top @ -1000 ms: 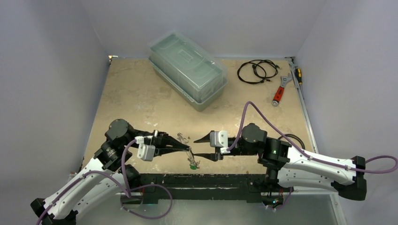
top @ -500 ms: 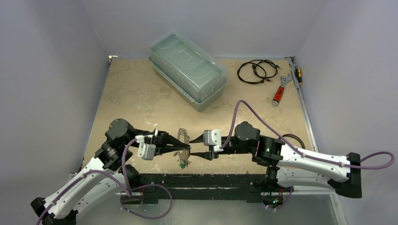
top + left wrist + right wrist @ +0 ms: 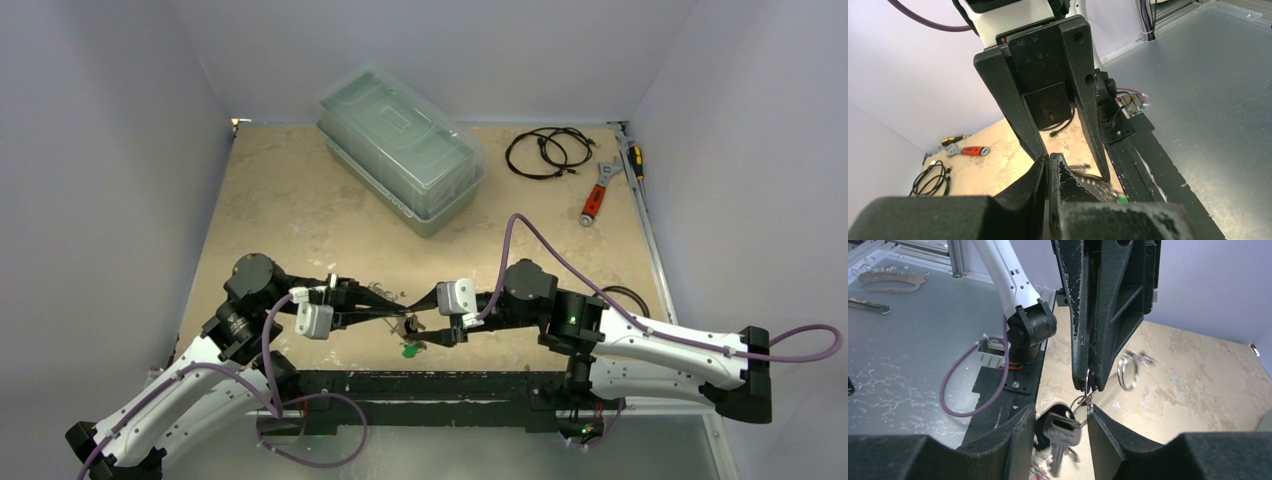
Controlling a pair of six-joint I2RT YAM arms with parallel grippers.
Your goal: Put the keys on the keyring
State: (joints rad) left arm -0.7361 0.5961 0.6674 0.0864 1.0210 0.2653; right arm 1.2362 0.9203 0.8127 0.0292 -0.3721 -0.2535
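As black-headed keys (image 3: pixel 1060 432) dangle, the left gripper (image 3: pixel 1049 167) pinches a thin keyring (image 3: pixel 1088 390).

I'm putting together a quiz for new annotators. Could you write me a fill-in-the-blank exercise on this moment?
1. The left gripper is ___ on the keyring.
2. The black-headed key hangs ___ the left gripper.
3. The right gripper has its jaws ___, with one finger on each side of that key.
4. The red-handled wrench lies near the table's far ___ corner.

Missing words: shut; below; open; right.
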